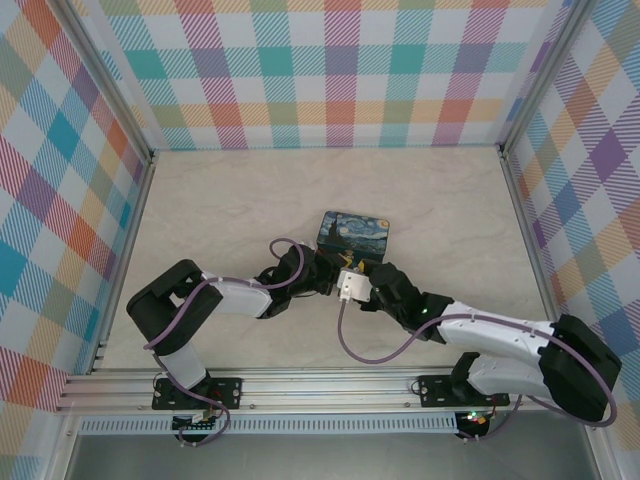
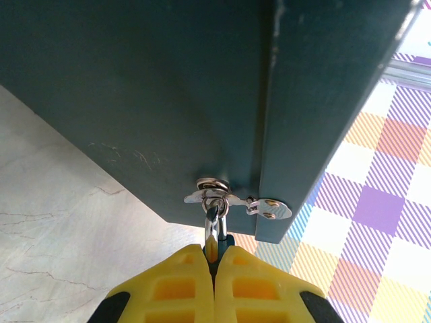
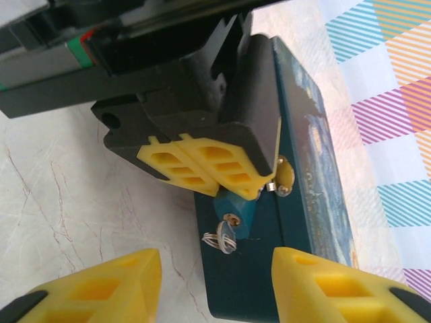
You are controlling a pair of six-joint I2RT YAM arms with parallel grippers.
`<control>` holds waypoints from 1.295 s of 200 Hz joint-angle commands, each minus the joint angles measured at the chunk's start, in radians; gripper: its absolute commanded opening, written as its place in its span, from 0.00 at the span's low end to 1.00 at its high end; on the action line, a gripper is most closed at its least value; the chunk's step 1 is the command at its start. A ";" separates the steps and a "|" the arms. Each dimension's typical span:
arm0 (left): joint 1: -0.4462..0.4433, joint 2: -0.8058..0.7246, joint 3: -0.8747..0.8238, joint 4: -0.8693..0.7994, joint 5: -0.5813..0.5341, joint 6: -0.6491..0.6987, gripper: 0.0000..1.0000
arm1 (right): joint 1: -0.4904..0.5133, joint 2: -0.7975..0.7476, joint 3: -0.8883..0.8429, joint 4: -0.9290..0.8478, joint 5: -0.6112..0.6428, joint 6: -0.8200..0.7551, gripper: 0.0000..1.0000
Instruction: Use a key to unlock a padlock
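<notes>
The left gripper [image 2: 214,254] is pinched tight on the padlock [image 2: 212,221], low centre of its wrist view. The padlock's thin shackle is threaded through the hasp [image 2: 237,200] of the dark box [image 2: 135,101]. The right gripper [image 3: 217,261] stands parted around nothing, facing a small silvery piece [image 3: 221,239]; whether that is the key I cannot tell. The padlock looks light, stiff and slick, so it is best held by its flat faces, keyhole left free.

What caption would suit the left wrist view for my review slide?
Left gripper shut on the padlock that hangs from the metal hasp at the dark box's front.
</notes>
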 commanded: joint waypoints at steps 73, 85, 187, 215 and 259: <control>-0.004 -0.030 0.001 0.072 -0.006 -0.027 0.00 | -0.029 0.081 0.011 0.109 -0.009 0.001 0.24; -0.005 -0.032 0.000 0.072 -0.008 -0.025 0.00 | -0.031 0.089 0.012 0.114 -0.006 0.001 0.23; -0.005 -0.025 0.000 0.079 -0.006 -0.026 0.00 | -0.037 0.134 0.027 0.137 0.029 0.091 0.02; -0.004 -0.021 0.004 0.078 -0.007 -0.026 0.00 | -0.037 0.145 0.037 0.127 0.052 0.174 0.00; -0.008 -0.014 0.007 0.082 -0.013 -0.026 0.00 | -0.031 0.137 0.054 0.097 0.041 0.384 0.00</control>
